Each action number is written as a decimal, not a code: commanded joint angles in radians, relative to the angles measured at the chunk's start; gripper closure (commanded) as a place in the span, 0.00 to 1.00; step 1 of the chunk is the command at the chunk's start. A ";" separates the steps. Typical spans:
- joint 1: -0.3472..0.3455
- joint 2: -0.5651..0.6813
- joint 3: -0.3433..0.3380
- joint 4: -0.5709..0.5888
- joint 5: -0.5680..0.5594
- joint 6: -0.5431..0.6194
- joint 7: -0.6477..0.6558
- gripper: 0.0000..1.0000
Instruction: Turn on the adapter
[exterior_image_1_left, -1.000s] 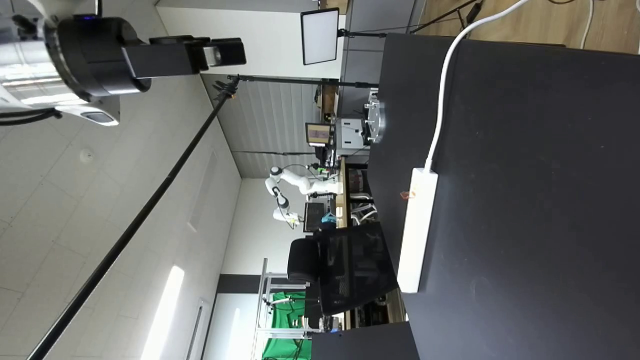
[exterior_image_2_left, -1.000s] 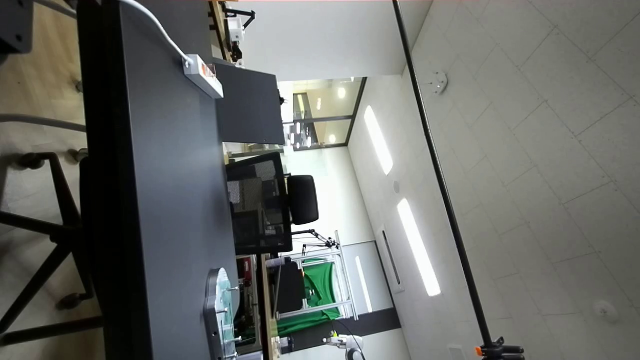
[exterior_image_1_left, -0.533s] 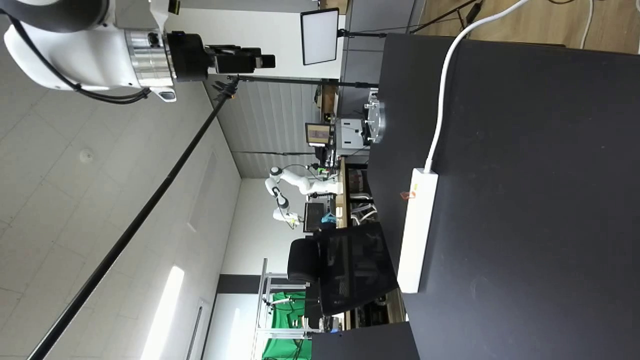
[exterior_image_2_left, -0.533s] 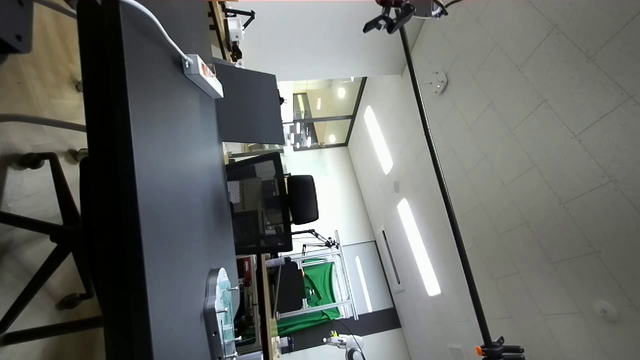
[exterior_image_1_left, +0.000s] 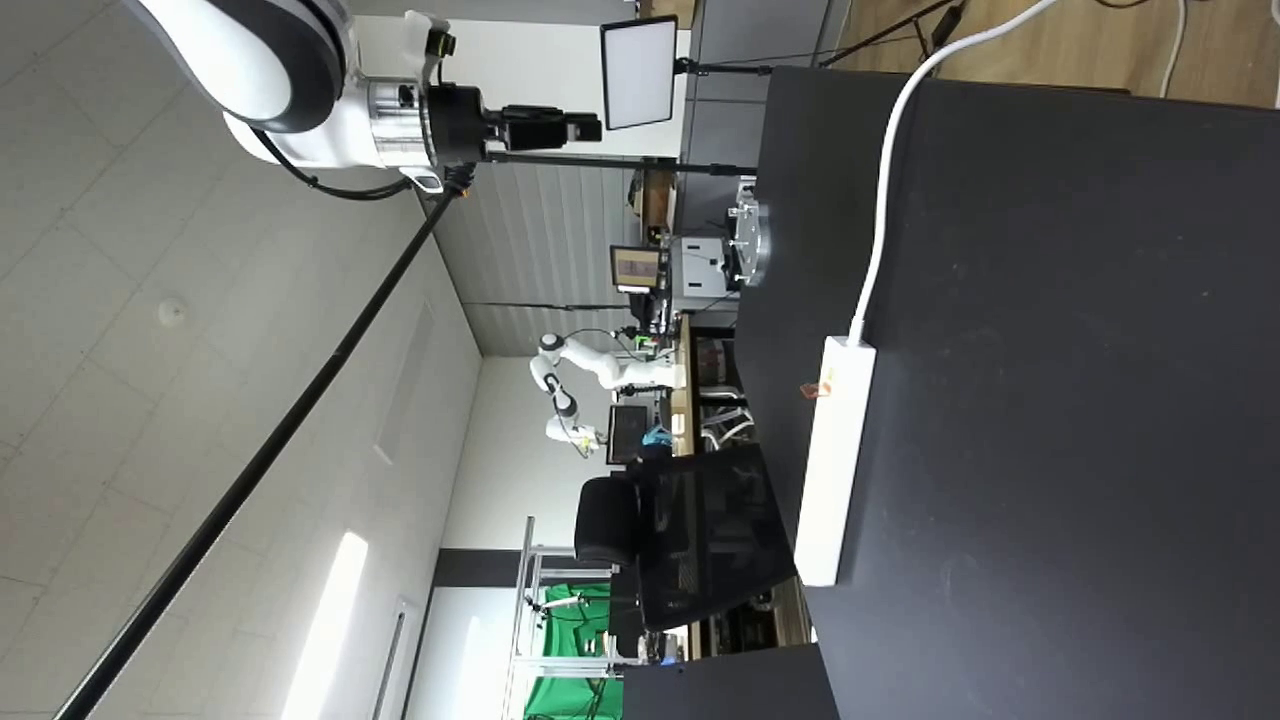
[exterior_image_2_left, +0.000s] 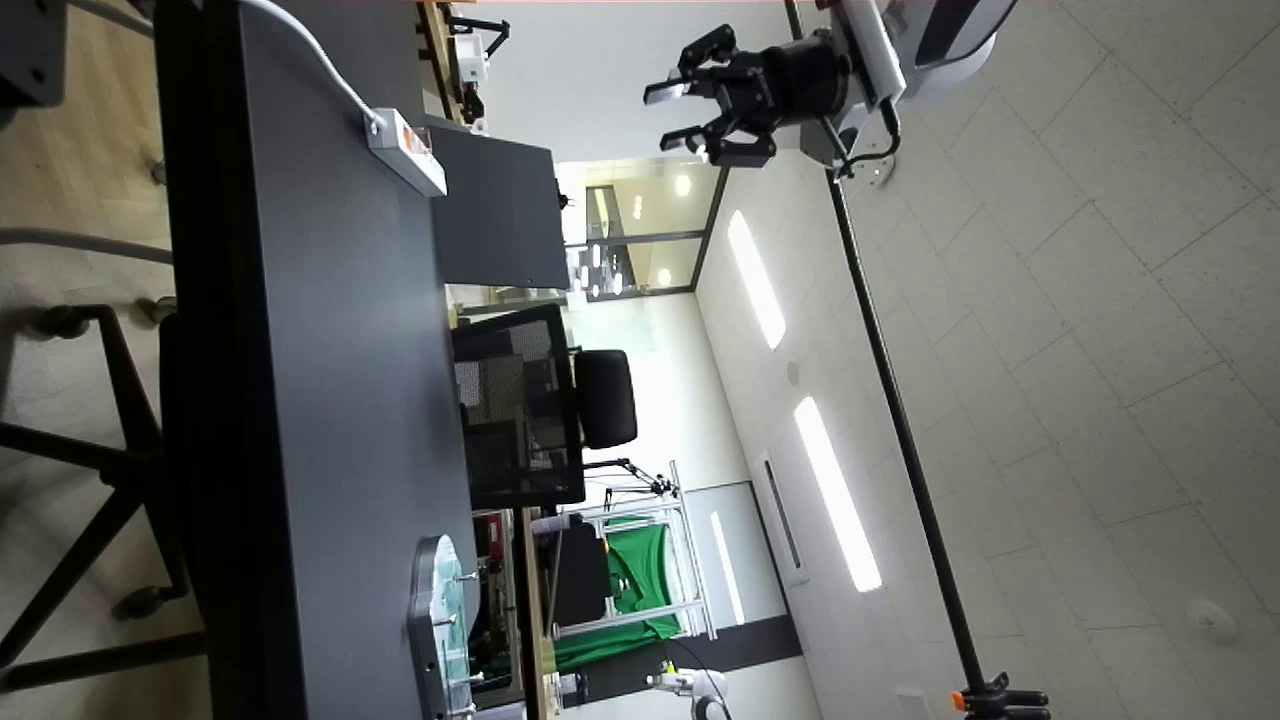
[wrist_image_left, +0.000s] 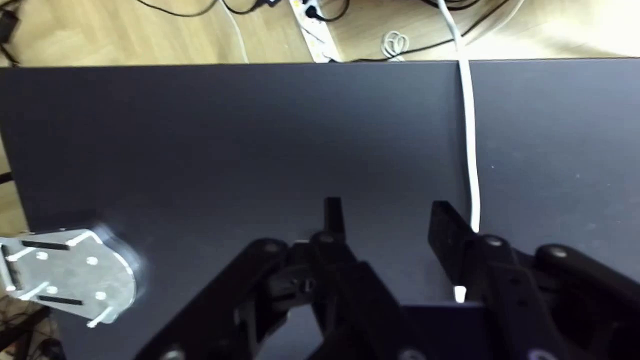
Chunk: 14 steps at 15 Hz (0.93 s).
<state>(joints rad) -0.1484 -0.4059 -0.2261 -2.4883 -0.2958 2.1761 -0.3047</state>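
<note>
The adapter (exterior_image_1_left: 836, 460), a long white power strip, lies on the black table in both exterior views, which are turned on their side. Its white cable (exterior_image_1_left: 880, 200) runs off over the table edge. A small reddish see-through piece (exterior_image_2_left: 408, 138) sticks up near the cable end. High above the table, apart from the strip, my gripper (exterior_image_2_left: 672, 117) points down at it. In the wrist view a gap with nothing in it separates the dark fingers (wrist_image_left: 447, 230). The cable (wrist_image_left: 469, 135) passes behind one of them, and the strip's body is hidden by the gripper there.
A clear plate with metal posts (wrist_image_left: 75, 275) rests on the black table (exterior_image_1_left: 1050, 400). Behind the table stands a black mesh chair (exterior_image_2_left: 520, 400). Another white strip with plugs (wrist_image_left: 315, 30) lies on the floor past the table edge. A long black pole (exterior_image_1_left: 300, 410) crosses overhead.
The arm has swung in over the table and come lower, entering both exterior views more fully. The adapter and its cable have not moved.
</note>
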 joint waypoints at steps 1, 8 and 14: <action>0.047 0.156 -0.052 0.170 0.188 -0.070 -0.141 0.81; 0.021 0.193 -0.026 0.185 0.210 -0.089 -0.146 0.89; 0.021 0.193 -0.027 0.186 0.215 -0.091 -0.148 0.89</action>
<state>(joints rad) -0.1123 -0.2141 -0.2677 -2.3031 -0.0844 2.0861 -0.4502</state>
